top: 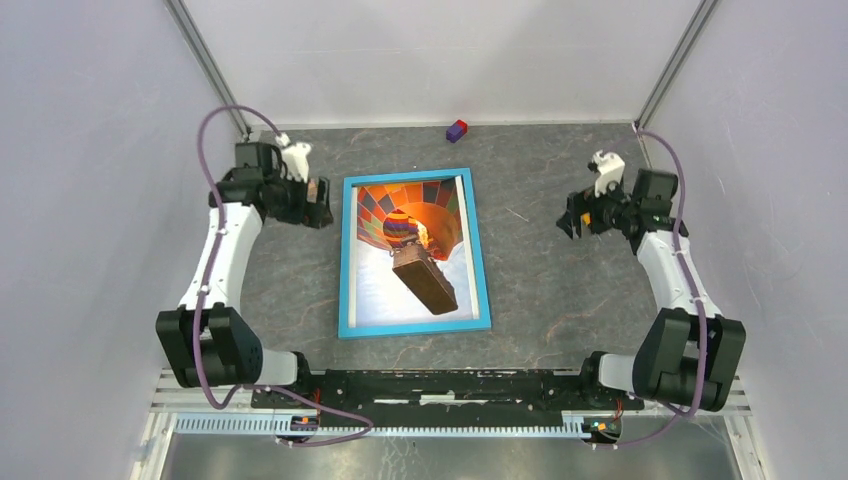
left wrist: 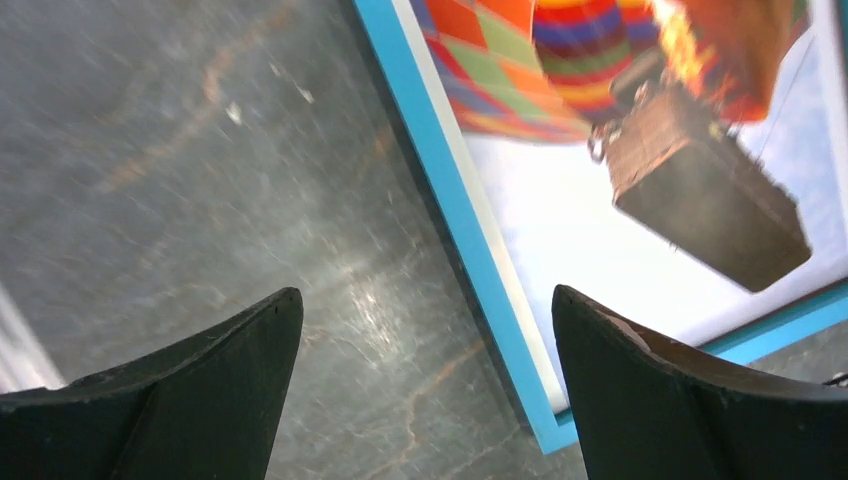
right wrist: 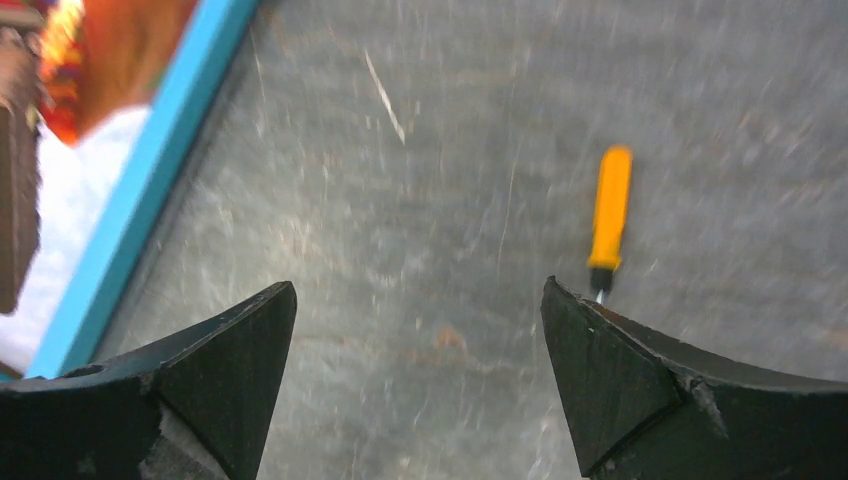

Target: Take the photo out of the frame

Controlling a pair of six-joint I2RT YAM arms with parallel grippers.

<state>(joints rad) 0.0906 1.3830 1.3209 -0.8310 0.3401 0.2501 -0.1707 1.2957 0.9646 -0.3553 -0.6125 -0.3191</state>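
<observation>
The frame, with a thin bright-blue border, lies flat in the middle of the table. The photo of an orange-red hot-air balloon and brown basket sits in it, face up. My left gripper hovers just left of the frame's far left corner, open and empty. In the left wrist view the blue border and the photo run past the right finger. My right gripper hangs open over bare table to the right of the frame, well apart from it. The right wrist view catches the frame's edge at its left.
A small purple and red block lies by the back wall. An orange-handled screwdriver rests on the table just beyond my right gripper's right finger. Grey walls close in both sides and the back.
</observation>
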